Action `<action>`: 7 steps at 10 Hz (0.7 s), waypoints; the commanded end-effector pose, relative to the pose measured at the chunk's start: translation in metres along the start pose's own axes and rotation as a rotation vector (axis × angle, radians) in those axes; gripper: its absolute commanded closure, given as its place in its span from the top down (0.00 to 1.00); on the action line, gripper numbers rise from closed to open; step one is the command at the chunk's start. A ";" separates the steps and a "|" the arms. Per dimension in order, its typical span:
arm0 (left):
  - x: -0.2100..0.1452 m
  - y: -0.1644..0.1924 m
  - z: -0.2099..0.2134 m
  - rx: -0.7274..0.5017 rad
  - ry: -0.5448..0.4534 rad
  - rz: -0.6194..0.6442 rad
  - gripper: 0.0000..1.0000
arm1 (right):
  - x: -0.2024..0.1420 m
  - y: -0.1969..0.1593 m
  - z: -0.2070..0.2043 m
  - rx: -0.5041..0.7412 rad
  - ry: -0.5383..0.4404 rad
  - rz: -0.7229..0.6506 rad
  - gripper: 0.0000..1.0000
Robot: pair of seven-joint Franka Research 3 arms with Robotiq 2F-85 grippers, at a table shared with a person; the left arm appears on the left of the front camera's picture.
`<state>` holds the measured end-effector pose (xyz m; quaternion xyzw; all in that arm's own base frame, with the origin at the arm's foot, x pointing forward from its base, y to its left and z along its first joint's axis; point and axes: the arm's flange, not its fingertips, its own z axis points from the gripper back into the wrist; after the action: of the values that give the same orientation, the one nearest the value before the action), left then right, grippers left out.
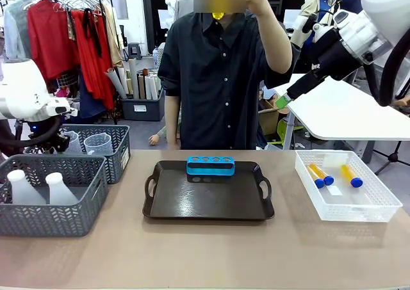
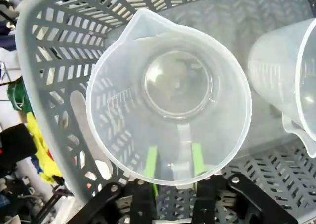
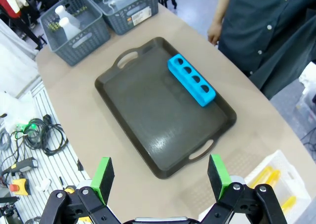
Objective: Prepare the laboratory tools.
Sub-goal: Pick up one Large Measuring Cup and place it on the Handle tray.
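Our left gripper (image 2: 174,159) hangs inside the far grey mesh basket (image 2: 59,51), at the handle of the clear measuring beaker (image 2: 168,95). In the left wrist view we look down the beaker's open mouth to its round base, so its long axis runs upright, in line with our fingers. Its spout points away from us and its handle side is nearest the fingers. Through the translucent wall we see the two green pads (image 2: 150,160) standing close together, with a pale strip that we take for the handle between them. We cannot tell whether they already pinch it or only flank it. A second clear beaker (image 2: 291,75) stands just beside the first, in the same basket.

We judge that the coming move is a straight lift, which depends on the pads sitting on both sides of the handle and on the neighbouring beaker not being dragged along.

Our right gripper (image 3: 160,177) is spread wide, holds nothing, and hovers high to the right of the black plastic tray (image 3: 148,115) and its bright blue four-hole rack (image 3: 191,80). It is well apart from the beaker, so the left arm is plainly the nearer one.
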<state>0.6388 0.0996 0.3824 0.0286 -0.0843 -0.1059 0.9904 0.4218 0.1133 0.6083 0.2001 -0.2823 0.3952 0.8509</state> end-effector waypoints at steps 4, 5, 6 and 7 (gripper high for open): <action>-0.005 0.004 0.041 -0.013 -0.034 -0.034 0.00 | 0.000 0.000 0.001 0.008 -0.001 -0.014 1.00; -0.008 0.005 0.058 -0.013 -0.056 -0.048 0.00 | 0.000 0.000 0.001 0.008 -0.001 -0.014 1.00; -0.009 0.007 0.078 -0.016 -0.079 -0.065 0.00 | 0.000 0.000 0.001 0.008 -0.001 -0.014 1.00; -0.010 0.007 0.102 -0.035 -0.101 -0.082 0.00 | 0.000 0.000 0.001 0.008 -0.001 -0.014 1.00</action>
<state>0.6201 0.1013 0.4661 0.0297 -0.1237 -0.1335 0.9829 0.4218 0.1133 0.6082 0.2001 -0.2822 0.3952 0.8510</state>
